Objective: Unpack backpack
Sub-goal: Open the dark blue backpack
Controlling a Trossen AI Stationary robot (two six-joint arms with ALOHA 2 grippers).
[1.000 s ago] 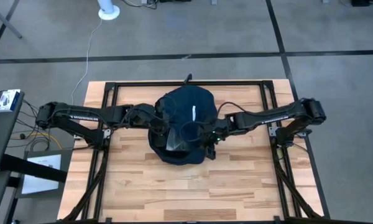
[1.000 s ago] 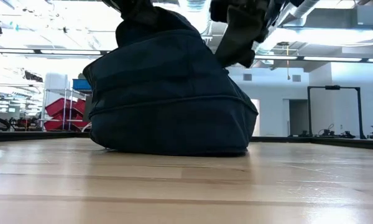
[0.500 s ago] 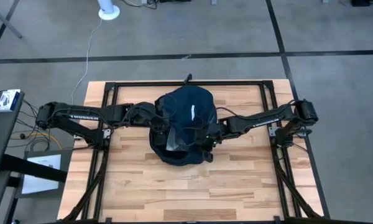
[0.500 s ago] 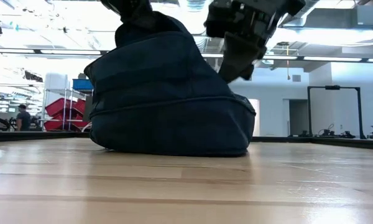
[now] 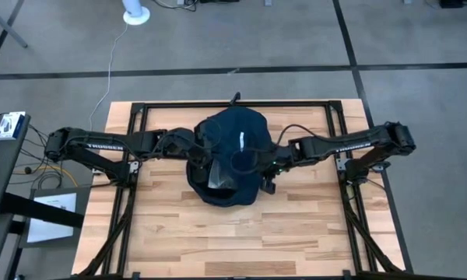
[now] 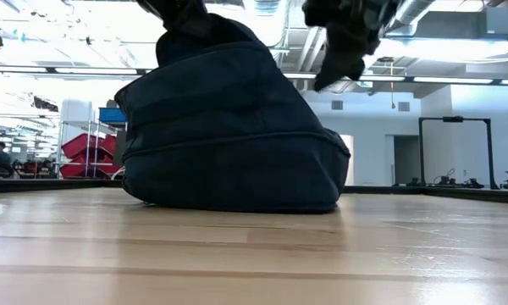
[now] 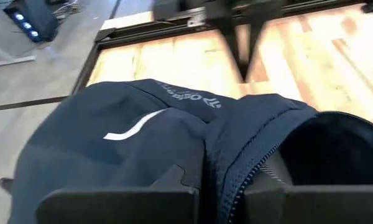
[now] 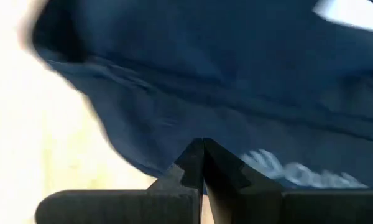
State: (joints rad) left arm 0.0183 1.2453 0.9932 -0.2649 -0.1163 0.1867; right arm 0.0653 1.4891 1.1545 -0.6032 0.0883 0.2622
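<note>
Backpack (image 5: pixel 232 155) is seen mid-table, slumped, its zipped opening gaping on the near side. The left gripper (image 7: pixel 212 186) is clenched on the fabric rim beside the zipper — judged to keep the mouth held open. The right gripper (image 8: pixel 202 163) is closed on nothing, just right of the bag — apparently placed for a reach inside.

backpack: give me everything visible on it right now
The backpack is dark navy soft fabric, rounded, slumped at the middle of the wooden table. It has a white stripe, a small white logo and an unzipped opening with a dark interior. The left gripper is shut on the fabric at the opening's edge. The right gripper, shut and empty, hangs beside it.
</note>
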